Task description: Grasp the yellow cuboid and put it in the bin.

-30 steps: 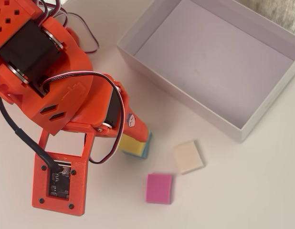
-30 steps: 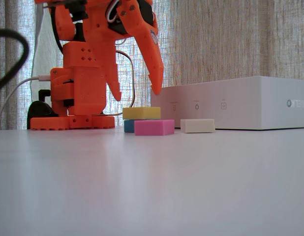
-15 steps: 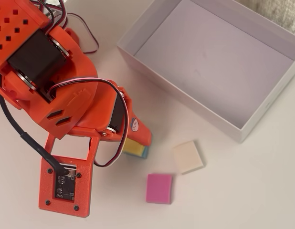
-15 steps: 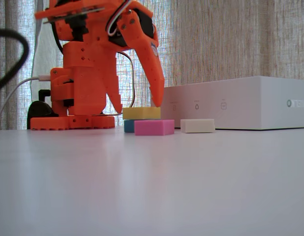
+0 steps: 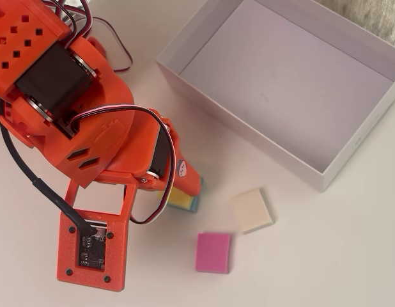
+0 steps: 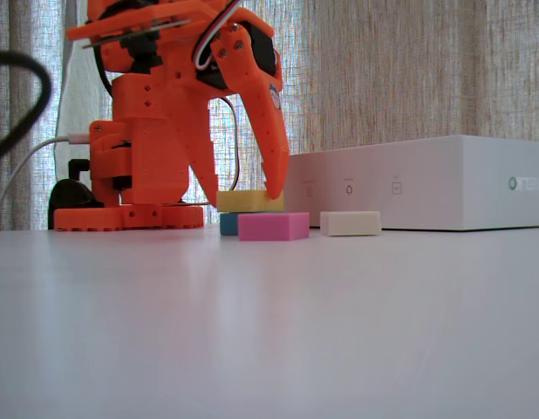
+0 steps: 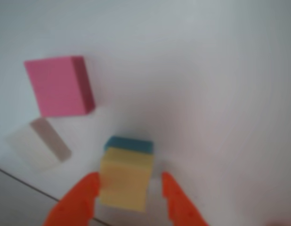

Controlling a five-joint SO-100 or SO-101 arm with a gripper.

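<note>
The yellow cuboid (image 5: 180, 197) lies on top of a blue block (image 5: 193, 205), below my wrist. In the fixed view the yellow cuboid (image 6: 249, 201) rests on the blue block (image 6: 228, 224). My orange gripper (image 6: 242, 199) straddles the cuboid, one finger on each side. In the wrist view the yellow cuboid (image 7: 124, 181) sits between the fingers of my gripper (image 7: 129, 181). The left finger (image 7: 84, 195) is against it and a small gap shows at the right finger (image 7: 173, 197). The jaws are open. The white bin (image 5: 242, 125) lies at the upper right, empty.
A pink block (image 5: 213, 252) and a cream block (image 5: 252, 210) lie on the white table to the right of the gripper. In the fixed view the pink block (image 6: 273, 225) and cream block (image 6: 350, 223) stand in front of the bin (image 6: 409, 183).
</note>
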